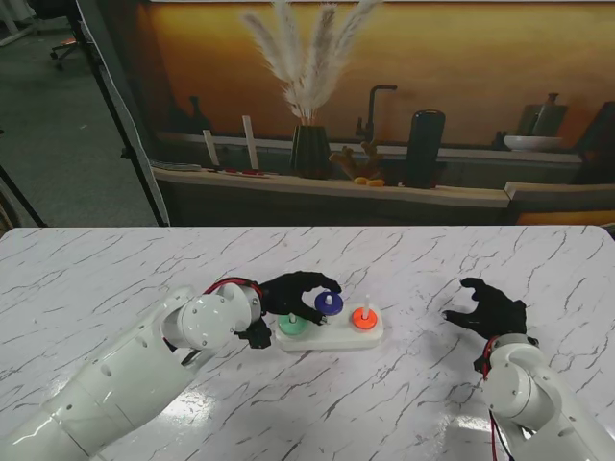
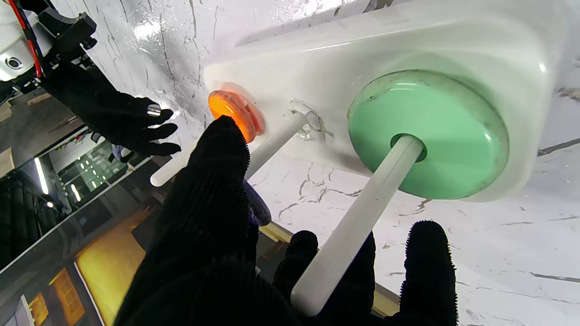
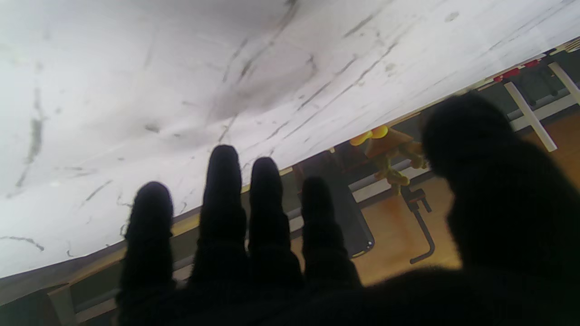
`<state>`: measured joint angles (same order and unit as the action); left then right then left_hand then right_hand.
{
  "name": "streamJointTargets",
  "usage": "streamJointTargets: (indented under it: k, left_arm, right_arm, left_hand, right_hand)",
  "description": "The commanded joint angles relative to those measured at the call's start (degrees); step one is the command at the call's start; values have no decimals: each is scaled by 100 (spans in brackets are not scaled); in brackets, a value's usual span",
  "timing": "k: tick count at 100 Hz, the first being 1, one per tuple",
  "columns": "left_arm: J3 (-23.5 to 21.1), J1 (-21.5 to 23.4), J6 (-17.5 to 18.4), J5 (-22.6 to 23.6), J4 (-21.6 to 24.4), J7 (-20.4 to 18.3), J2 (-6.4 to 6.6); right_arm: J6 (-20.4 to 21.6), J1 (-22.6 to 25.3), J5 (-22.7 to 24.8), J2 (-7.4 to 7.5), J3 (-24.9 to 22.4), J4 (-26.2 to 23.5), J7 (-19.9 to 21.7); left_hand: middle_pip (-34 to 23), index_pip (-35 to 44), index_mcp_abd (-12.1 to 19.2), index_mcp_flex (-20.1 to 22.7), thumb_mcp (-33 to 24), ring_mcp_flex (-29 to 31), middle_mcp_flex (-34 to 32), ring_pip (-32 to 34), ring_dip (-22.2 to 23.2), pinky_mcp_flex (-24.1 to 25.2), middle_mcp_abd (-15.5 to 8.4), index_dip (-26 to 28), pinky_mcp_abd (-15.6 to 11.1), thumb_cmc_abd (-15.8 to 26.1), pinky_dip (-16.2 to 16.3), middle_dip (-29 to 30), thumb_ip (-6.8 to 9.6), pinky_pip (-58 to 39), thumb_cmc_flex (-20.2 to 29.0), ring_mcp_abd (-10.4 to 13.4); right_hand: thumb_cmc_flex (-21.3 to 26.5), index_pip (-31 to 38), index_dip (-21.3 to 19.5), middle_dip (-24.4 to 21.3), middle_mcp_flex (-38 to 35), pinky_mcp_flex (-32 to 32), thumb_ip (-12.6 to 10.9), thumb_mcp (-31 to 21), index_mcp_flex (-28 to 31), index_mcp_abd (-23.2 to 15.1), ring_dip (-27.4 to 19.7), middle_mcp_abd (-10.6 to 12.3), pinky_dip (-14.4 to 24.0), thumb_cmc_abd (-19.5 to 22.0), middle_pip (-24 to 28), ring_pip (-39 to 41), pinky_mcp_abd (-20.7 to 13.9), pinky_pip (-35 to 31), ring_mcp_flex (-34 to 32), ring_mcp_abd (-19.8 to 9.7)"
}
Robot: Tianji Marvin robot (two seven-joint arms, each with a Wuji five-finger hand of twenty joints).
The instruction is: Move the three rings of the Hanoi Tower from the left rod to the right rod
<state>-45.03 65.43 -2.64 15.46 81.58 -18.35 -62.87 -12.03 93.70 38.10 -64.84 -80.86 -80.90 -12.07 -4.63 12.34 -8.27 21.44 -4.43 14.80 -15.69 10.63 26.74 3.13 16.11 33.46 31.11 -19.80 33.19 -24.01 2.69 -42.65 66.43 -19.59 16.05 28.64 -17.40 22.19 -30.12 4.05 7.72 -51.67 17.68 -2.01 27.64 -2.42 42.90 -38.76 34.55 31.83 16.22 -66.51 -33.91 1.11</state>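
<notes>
- The white Hanoi Tower base (image 1: pixel 370 336) sits on the marble table (image 1: pixel 115 269) near the middle, with three upright white rods
- The green ring (image 1: pixel 292 325), the largest, lies flat on the base around the left rod (image 2: pixel 358 226); the left wrist view shows it seated at the rod's foot
- The orange ring (image 1: pixel 363 318) rests low on the right rod (image 1: pixel 365 301), against the base
- The blue ring (image 1: pixel 329 303) is at the middle rod, raised above the base; the rod's tip shows through its hole in the stand's view
- The left hand (image 1: pixel 293 293), in a black glove, curls over the left and middle rods with its fingers closed around the blue ring; the left wrist view shows only a sliver of that ring (image 2: pixel 258 206) beside the thumb (image 2: pixel 213 190)
- The right hand (image 1: pixel 490 307) hovers over bare table well to the right of the base, holding nothing, its fingers (image 3: pixel 222 190) spread and slightly bent, thumb apart from the others
- Past the table's far edge stands a shelf with a dark vase of pampas grass (image 1: pixel 309 86)
</notes>
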Motion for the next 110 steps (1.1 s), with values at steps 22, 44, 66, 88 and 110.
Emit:
streamJointTargets:
  k: [22,44,66,88,110]
  left_arm:
    - [88,-117,275,-167,-102,-424,38]
    - [99,-170,298,-252,-91,-647,89]
    - [136,-221,268,-221,-77,-767,124]
    - [-88,-20,380,-123,35,-558,109]
    - [-732,536,508,410,359,169,49]
  right_arm:
    - [-6,43,6,-37,14,-9,-4]
    - [4,34,17,-37,24,2,-17]
    - [18,26,11,-38,27,9,-21]
    - [79,24,22,-30,36,7,-5]
    - [276,-28,-2,-11,138,9,77]
  left_hand:
    - [292,-812,-868,-1293,-418,-389,922,-181,-55,114,180,-429,9,-361,69,113,200,72,-228,115]
    - [408,-1289,-900,-1387,-490,-588,1034,-285,-146,182,298,-982,-23,-395,26,630,181,362,-403,81]
    - [527,-1387,-868,-1375,-334,-810,1095,-392,-222,226,427,-2333,-9,-377,69,1307,171,629,-582,80]
    - [490,-1254,-838,-1360,-176,-807,1076,-389,-211,250,375,-2212,-14,-213,78,1305,81,712,-736,99]
    - [251,-823,-940,-53,81,-555,898,-372,-247,219,189,-1144,-103,-35,-60,422,6,1021,-477,146]
  right_hand:
    - [13,0,-73,50,-67,-25,-264,-87,0,41,78,68,58,-45,77,103,214,-138,-79,-34]
    - [8,9,-75,48,-61,-23,-261,-96,-5,32,77,62,57,-47,77,103,215,-139,-76,-37]
    - [10,13,-72,46,-57,-29,-261,-97,-1,46,74,64,54,-48,75,97,213,-134,-70,-32]
    - [-13,14,-71,47,-54,-42,-255,-80,14,40,72,65,49,-58,77,92,220,-123,-65,-33]
    - [-49,6,-68,38,-50,-109,-246,-46,35,20,59,86,-4,-62,52,58,278,-10,-50,-40]
